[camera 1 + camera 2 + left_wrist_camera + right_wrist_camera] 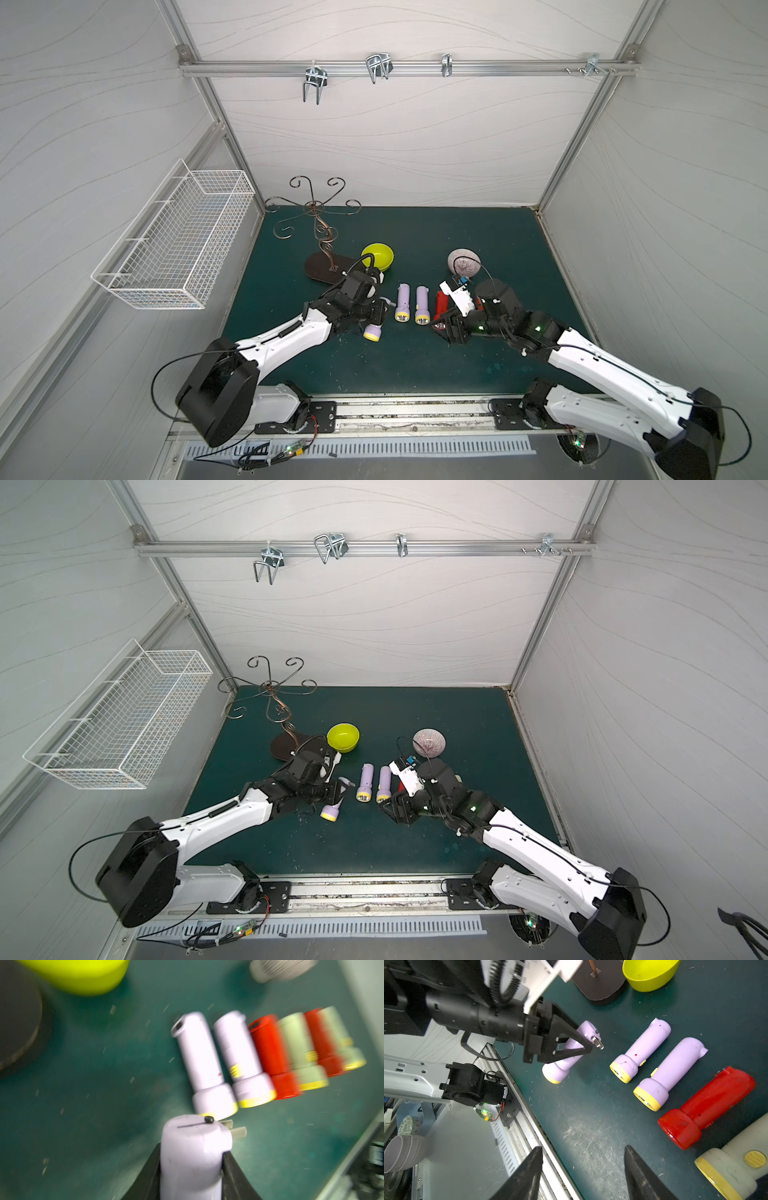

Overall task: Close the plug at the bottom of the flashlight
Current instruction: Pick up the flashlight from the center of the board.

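My left gripper (191, 1151) is shut on the body of a purple flashlight (193, 1157) with a yellow lens ring. The flashlight is tilted, its head (372, 332) pointing toward the front of the mat. At its bottom end the plug (598, 1043) stands out, two metal prongs (239, 1131) showing. The right wrist view shows the left gripper (584, 1038) clamped just behind that plug. My right gripper (583, 1148) is open with nothing between its fingers. It hovers over the mat near the front, beside a red flashlight (708, 1105), apart from the held one.
Two more purple flashlights (402, 302) (422, 304), two red ones and two whitish ones (737, 1163) lie side by side mid-mat. Behind them are a yellow-green bowl (377, 257), a patterned bowl (464, 262) and a metal scroll stand (322, 237). A wire basket (178, 241) hangs on the left wall.
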Controlling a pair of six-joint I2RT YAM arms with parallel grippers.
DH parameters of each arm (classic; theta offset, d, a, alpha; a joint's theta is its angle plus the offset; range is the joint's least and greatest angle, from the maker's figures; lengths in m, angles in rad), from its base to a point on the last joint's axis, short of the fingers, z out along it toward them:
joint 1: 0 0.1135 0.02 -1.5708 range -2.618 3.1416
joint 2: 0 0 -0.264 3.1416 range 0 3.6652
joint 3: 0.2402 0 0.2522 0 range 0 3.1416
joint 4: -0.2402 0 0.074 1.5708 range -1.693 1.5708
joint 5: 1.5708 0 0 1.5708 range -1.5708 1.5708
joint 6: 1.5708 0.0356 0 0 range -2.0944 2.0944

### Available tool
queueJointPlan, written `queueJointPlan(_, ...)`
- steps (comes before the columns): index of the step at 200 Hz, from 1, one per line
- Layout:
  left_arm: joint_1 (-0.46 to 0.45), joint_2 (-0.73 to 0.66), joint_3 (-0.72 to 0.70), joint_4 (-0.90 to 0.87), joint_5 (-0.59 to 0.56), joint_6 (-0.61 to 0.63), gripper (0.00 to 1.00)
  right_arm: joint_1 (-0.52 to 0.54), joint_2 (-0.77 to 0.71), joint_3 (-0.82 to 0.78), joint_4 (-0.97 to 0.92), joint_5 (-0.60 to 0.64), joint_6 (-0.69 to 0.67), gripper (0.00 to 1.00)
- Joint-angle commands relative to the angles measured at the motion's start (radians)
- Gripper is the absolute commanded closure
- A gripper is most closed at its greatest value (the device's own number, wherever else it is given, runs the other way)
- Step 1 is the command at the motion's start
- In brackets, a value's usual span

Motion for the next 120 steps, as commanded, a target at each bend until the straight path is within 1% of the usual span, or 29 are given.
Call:
queueJointPlan(1, -0.005, -0.069, 0.001, 0.192, 0.075, 0.067, 0.77, -0.047, -0.026, 0.019, 0.000, -0.065, -0.018, 0.38)
queueJointPlan(19, -0.005, -0.084, 0.022, 0.223, 0.107, 0.104, 0.84, -0.106, -0.042, 0.018, 0.030, -0.134, -0.022, 0.39)
queueJointPlan(25, -0.005, -0.082, 0.035, 0.229, 0.127, 0.120, 0.90, -0.125, -0.046, 0.017, 0.043, -0.158, -0.025, 0.39)
queueJointPlan(33, -0.005, -0.075, 0.053, 0.235, 0.158, 0.140, 1.00, -0.151, -0.053, 0.019, 0.058, -0.191, -0.031, 0.39)
queueJointPlan(58, -0.005, -0.048, 0.097, 0.279, 0.284, 0.209, 1.00, -0.218, -0.072, 0.022, 0.118, -0.280, -0.044, 0.39)
queueJointPlan(79, -0.004, -0.039, 0.123, 0.327, 0.393, 0.257, 1.00, -0.253, -0.078, 0.037, 0.157, -0.312, -0.060, 0.39)
queueJointPlan(96, -0.002, -0.039, 0.160, 0.327, 0.512, 0.302, 1.00, -0.274, -0.066, 0.049, 0.205, -0.345, -0.054, 0.39)
queueJointPlan(110, 0.007, -0.030, 0.213, 0.285, 0.614, 0.336, 1.00, -0.284, -0.048, 0.044, 0.281, -0.384, -0.011, 0.40)
queueJointPlan(120, 0.021, -0.020, 0.247, 0.267, 0.722, 0.349, 1.00, -0.288, -0.027, 0.042, 0.344, -0.416, 0.013, 0.40)
